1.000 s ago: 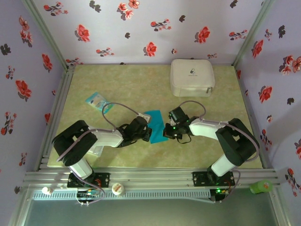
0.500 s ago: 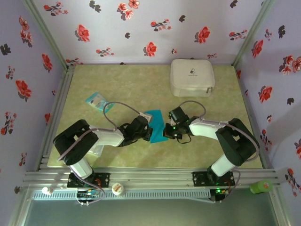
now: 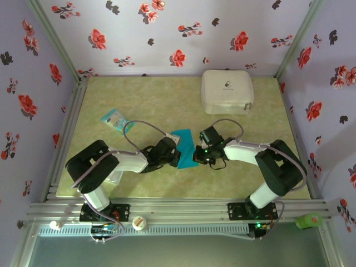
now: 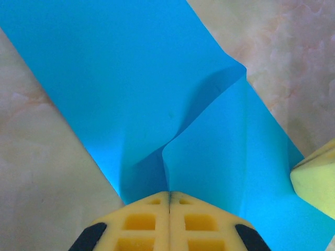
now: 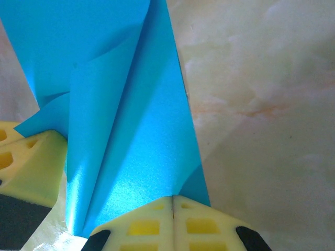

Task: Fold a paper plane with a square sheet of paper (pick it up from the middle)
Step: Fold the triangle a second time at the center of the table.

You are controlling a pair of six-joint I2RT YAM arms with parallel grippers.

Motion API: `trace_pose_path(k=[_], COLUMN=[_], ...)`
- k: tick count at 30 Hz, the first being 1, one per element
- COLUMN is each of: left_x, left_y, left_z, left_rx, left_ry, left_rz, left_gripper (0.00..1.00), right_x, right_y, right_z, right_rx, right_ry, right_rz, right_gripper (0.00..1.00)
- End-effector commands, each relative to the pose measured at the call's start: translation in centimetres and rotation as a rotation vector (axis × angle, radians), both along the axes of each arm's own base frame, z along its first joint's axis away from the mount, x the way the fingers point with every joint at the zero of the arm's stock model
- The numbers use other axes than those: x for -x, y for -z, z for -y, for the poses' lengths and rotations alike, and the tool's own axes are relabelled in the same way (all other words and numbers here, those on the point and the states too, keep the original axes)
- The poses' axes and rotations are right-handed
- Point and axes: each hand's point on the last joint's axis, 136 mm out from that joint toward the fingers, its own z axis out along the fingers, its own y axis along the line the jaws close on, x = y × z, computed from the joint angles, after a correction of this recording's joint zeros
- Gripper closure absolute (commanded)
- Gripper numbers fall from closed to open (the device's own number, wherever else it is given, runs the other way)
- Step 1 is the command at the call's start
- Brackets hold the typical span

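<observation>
The left hand (image 4: 169,196) is clenched, its two yellow pads pressed flat together on the near edge of the square sheet of paper (image 4: 131,89), where a raised pleat climbs out from the pinch; the right hand (image 5: 172,198) is likewise clamped shut on the same sheet (image 5: 131,130), gripping a curled flap that lifts off the surface (image 5: 261,104). Each wrist view catches the other hand just beside its own: a yellow right fingertip (image 4: 316,180) at the edge of the left view, and a left fingertip (image 5: 31,162) touching the paper in the right view. From above, the left hand (image 3: 177,157) and right hand (image 3: 196,156) face each other with the teal sheet (image 3: 182,146) between them; the sheet lies ahead of both, its long axis running away from the arm bases towards the white case (image 3: 227,90), which sits well apart at the far side. Both hands are about equally near, left on the sheet's left edge and right on its right. The coming move probably turns on that closeness: the two pinches sit almost touching, so bringing the edges together along the centre line leaves little room.
</observation>
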Motion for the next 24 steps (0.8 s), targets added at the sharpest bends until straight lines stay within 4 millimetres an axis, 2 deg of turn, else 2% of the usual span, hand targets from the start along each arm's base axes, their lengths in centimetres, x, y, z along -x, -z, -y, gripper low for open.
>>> trace_pose_path(k=[1, 10, 16, 21, 24], left_x=[-0.9, -0.3, -0.3, -0.3, -0.3], left_y=[-0.1, 1.2, 1.6, 1.3, 1.3], left_z=[0.2, -1.1, -1.3, -1.8, -2.0], left_rx=[-0.024, -0.074, -0.084, -0.053, -0.040], left_ry=[0.002, 0.000, -0.006, -0.036, -0.044], left_rz=[0.025, 0.000, -0.010, -0.015, -0.025], left_gripper=[0.97, 0.97, 0.98, 1.00, 1.00], right_x=[1.8, 1.7, 1.7, 1.3, 0.8], right_y=[2.3, 2.1, 2.0, 1.6, 0.7], right_z=[2.3, 2.3, 2.4, 2.4, 1.7], right_rx=[0.119, 0.119, 0.120, 0.118, 0.064], right_ry=[0.018, 0.016, 0.022, 0.030, 0.045], right_rz=[-0.072, -0.065, -0.062, -0.042, -0.013], right_gripper=[1.00, 1.00, 1.00, 1.00, 1.00])
